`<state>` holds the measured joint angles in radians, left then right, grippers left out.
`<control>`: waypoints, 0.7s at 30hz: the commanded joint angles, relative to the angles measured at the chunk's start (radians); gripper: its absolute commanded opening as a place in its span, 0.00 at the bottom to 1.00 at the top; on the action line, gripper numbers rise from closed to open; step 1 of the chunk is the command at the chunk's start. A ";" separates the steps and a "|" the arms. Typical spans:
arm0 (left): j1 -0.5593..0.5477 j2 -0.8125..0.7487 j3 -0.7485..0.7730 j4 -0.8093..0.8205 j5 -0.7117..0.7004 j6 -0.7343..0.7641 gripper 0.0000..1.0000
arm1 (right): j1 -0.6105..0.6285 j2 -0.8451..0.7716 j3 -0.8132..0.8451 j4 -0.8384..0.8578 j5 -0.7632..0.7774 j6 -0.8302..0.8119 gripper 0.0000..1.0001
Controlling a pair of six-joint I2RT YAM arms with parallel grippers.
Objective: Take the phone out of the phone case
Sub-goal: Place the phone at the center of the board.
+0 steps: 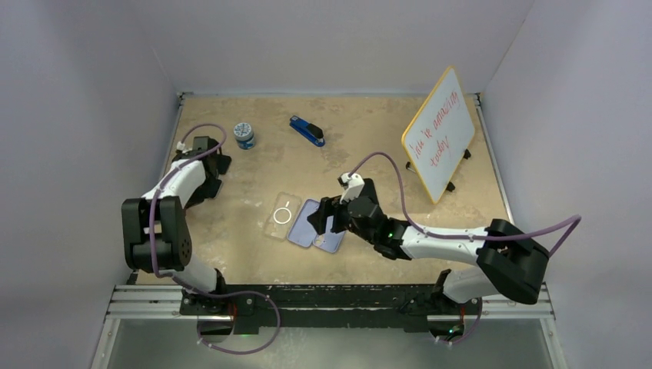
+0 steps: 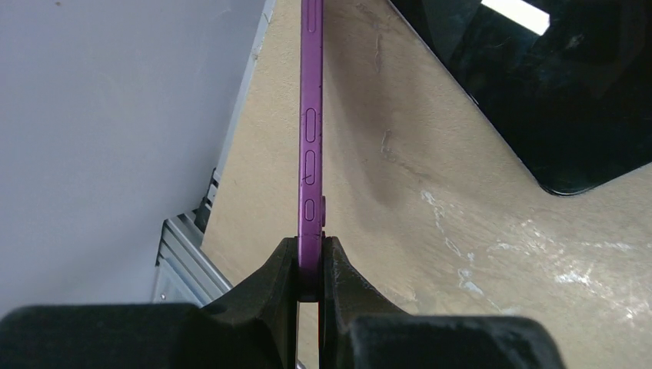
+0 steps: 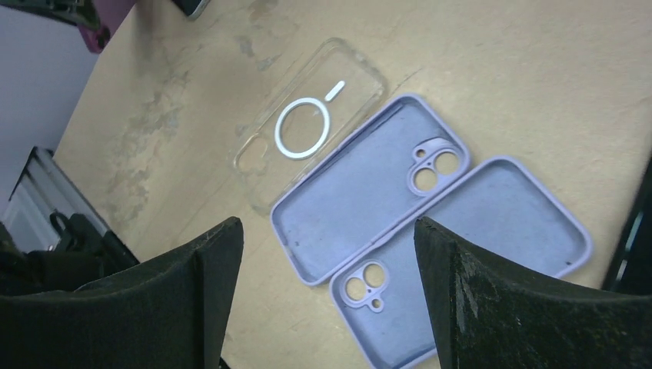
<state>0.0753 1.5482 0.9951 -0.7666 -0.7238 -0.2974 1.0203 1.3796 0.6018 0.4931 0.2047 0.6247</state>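
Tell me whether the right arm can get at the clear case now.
Probably yes: the right gripper hangs open above the lavender cases, and the clear case lies flat beside them with nothing on it.

Edge-on purple phone [image 2: 311, 115] pinched in left end effector [image 2: 310, 265], tan table [image 2: 430, 246] beneath, black object [image 2: 569, 92] upper right

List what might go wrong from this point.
1. The left pincer clamps the slim purple phone only at one end, so it might pivot or slip down onto the tan tabletop.
2. The right pincer hangs open over two empty lilac cases lying side by side; a descent could shove them into the clear case with a white ring beside them.
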 commanded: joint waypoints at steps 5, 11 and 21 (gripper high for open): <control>-0.005 0.108 0.037 -0.016 0.102 -0.070 0.00 | -0.003 -0.070 -0.065 0.121 0.152 -0.050 0.82; -0.049 0.171 0.031 -0.022 0.170 -0.109 0.05 | -0.005 -0.074 -0.078 0.140 0.173 -0.062 0.82; -0.058 0.118 0.010 -0.020 0.238 -0.151 0.38 | -0.006 -0.075 -0.080 0.148 0.177 -0.077 0.82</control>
<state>0.0196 1.7046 1.0126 -0.7883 -0.5903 -0.4171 1.0187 1.3262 0.5312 0.5972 0.3500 0.5713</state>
